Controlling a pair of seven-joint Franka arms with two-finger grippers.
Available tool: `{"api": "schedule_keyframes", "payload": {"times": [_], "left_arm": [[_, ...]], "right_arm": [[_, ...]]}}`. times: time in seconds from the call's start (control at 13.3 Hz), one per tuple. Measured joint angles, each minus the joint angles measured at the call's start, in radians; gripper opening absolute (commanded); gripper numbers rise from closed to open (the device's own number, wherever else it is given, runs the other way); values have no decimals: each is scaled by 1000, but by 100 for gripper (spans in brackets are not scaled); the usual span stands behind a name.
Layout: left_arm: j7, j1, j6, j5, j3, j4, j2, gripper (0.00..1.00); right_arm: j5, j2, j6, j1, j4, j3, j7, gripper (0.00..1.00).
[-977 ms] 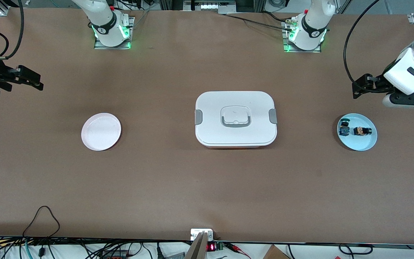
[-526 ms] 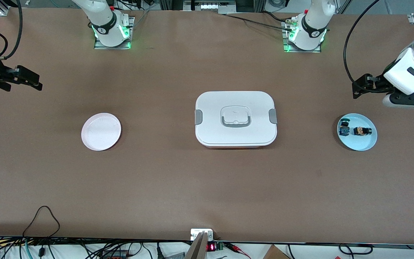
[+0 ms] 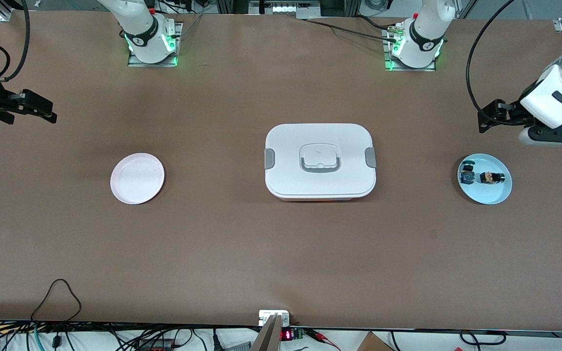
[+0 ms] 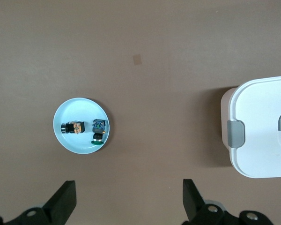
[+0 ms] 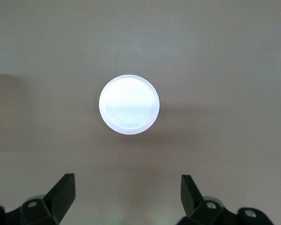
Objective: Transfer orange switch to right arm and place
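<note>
Two switches share the blue plate at the frame's right, the orange switch awaiting the spread-fingered, empty left gripper, while the right gripper, likewise spread, waits above the pink plate.

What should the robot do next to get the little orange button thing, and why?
Probably lower the left gripper toward the orange switch. It lies untouched on the blue plate, beside the blue switch, and that gripper hangs open above the table by the plate, holding nothing. The right gripper waits open over the pink plate.

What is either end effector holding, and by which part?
Nothing. Both the left end effector and right end effector are open; the orange switch lies on the blue plate.
</note>
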Motion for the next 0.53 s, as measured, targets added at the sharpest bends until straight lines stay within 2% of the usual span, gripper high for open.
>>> {"api": "schedule_keyframes", "payload": {"times": [0.53], "left_arm": [[0,40,-60,0,14,-2,69,100]], "right_arm": [[0,4,9,-5,0,0,0,100]]}}
